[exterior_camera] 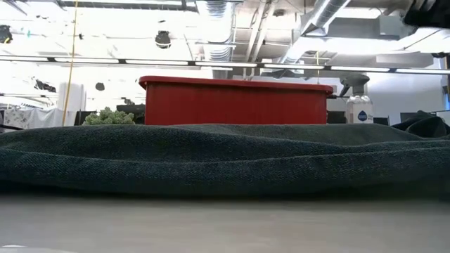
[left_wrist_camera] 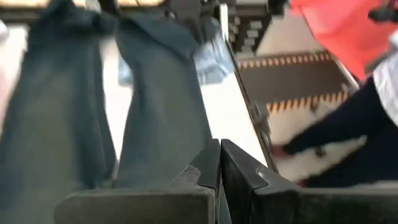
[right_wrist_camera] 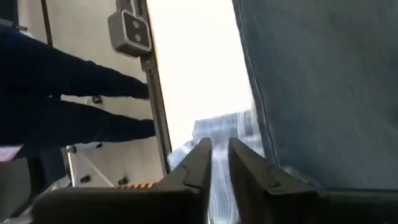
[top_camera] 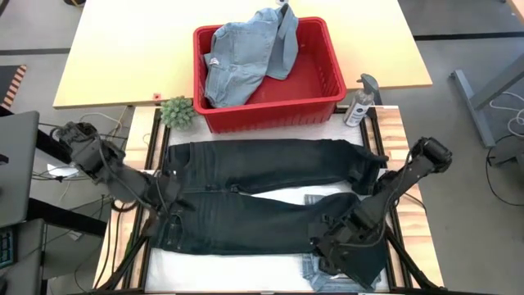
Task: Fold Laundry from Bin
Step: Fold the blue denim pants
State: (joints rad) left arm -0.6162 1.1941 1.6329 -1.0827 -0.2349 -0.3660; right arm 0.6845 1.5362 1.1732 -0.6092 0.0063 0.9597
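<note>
High view showed your dark trousers (top_camera: 262, 192) spread flat across the table (top_camera: 246, 260), legs side by side, a layout that looked meant for folding. Your left gripper (top_camera: 168, 215) sat at the waist end, fingers pressed together and gripping nothing, as the left wrist view confirmed. Your right gripper (top_camera: 327, 250) lay at the cuff end above a light blue striped piece (top_camera: 327, 279); its fingers (right_wrist_camera: 245, 168) stood slightly apart, and whether they pinched cloth could not be told. Behind, the red bin (top_camera: 323, 98) held one pale denim garment (top_camera: 246, 57), draped over its rim.
</note>
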